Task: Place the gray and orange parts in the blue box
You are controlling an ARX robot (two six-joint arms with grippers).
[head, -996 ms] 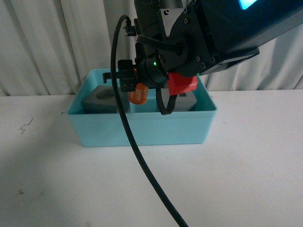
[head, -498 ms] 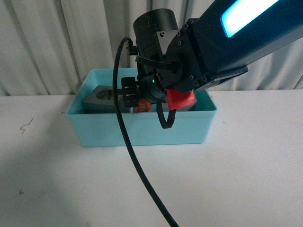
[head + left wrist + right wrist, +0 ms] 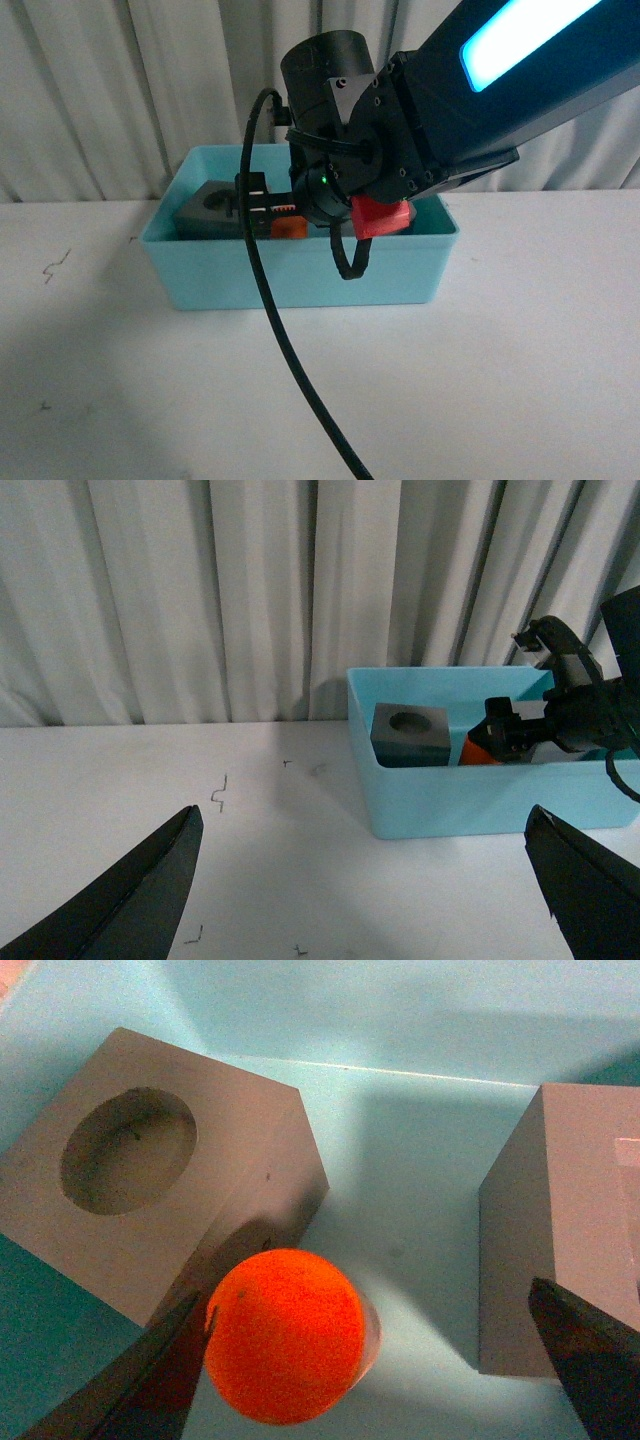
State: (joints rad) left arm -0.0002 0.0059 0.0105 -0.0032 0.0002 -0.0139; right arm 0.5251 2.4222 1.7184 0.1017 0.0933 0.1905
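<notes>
I see the large turquoise plastic tub (image 3: 300, 275) sitting on the white table (image 3: 520, 360), with my right arm reaching down into it from above and the right gripper (image 3: 268, 212) low between the tub's walls. Through the right wrist camera the fingers (image 3: 590, 1370) stand wide apart, and the small orange cylinder (image 3: 288, 1332) sits end-on between them, nearer the one finger; I judge it is no longer gripped, though I cannot tell whether it rests on the tub floor. Its long axis points roughly straight at that camera, so it stands upright under the gripper. The matte gray cube with the round recess (image 3: 150, 1200) is just beside the cylinder on one side, and the second gray cube (image 3: 560, 1250) lies apart on the other. My left gripper (image 3: 370, 880) hangs wide open and empty, well clear of the tub. I judge a straight lift out is what the right arm needs next.
</notes>
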